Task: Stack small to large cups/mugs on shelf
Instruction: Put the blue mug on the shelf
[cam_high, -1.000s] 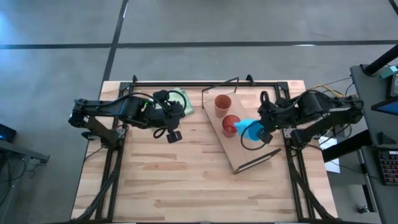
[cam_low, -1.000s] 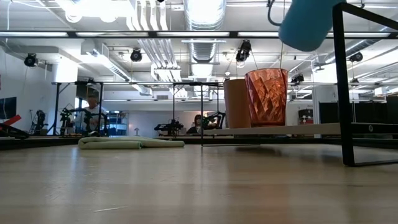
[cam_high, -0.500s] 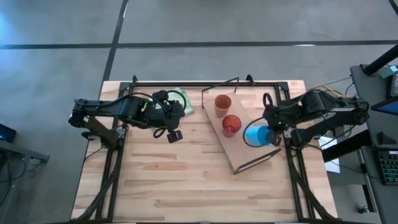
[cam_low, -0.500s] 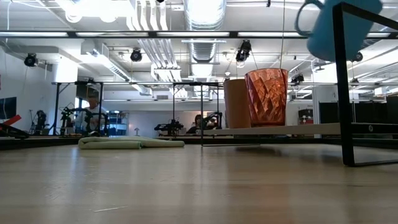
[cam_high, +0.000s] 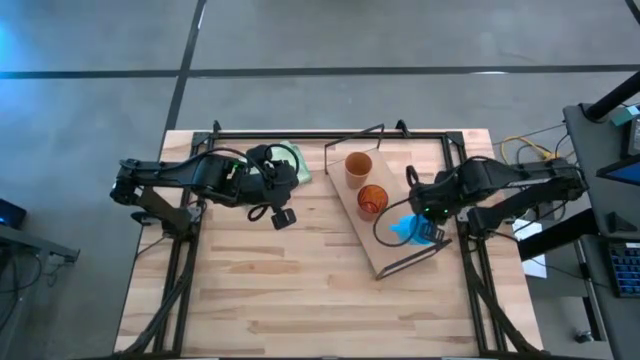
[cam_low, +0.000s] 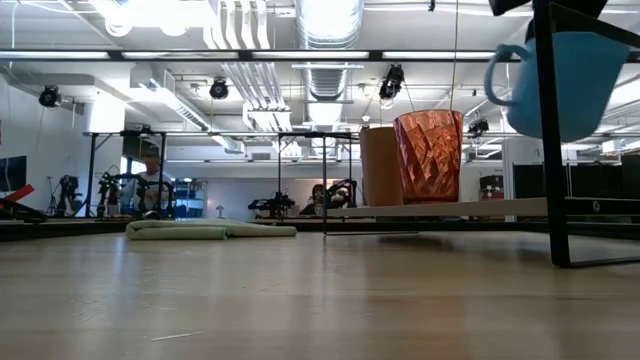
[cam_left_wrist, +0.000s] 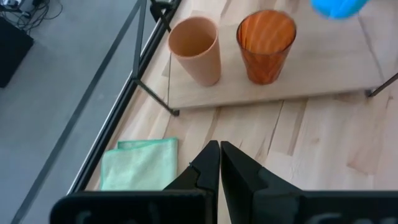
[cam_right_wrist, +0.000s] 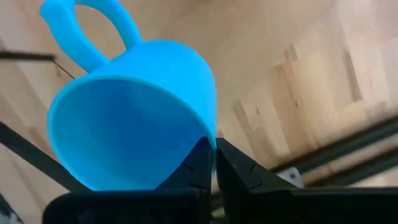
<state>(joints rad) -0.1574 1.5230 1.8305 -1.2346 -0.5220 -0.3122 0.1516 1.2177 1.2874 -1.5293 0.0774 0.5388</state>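
Observation:
The bright blue mug (cam_high: 407, 229) hangs over the near end of the wooden shelf board (cam_high: 385, 255), held by my right gripper (cam_high: 421, 213), which is shut on it. In the low view the mug (cam_low: 560, 85) is upright above the board (cam_low: 480, 208), handle to the picture's left. The tan-orange cup (cam_high: 358, 168) and the translucent red-orange cup (cam_high: 372, 200) stand upright on the board's far half, side by side. My left gripper (cam_high: 281, 218) is shut and empty over the table, left of the shelf. My right gripper pinches the mug's rim wall (cam_right_wrist: 210, 134), on the side roughly opposite the handle (cam_right_wrist: 93, 31), with one finger inside the mug and one outside. The fingers come from above. The mug hangs upright below them, clear of the shelf board.
A pale green folded cloth (cam_high: 291, 160) lies at the table's far side beside the left arm. Dark wire frames (cam_low: 545, 130) stand at the shelf's ends; one is right beside the mug. Bare board lies near the red-orange cup on the near side.
My right gripper has carried the blue mug a little toward the table's near edge and down toward the board. The mug was tipped and has turned upright, staying clear of the board. The two cups have stayed put.

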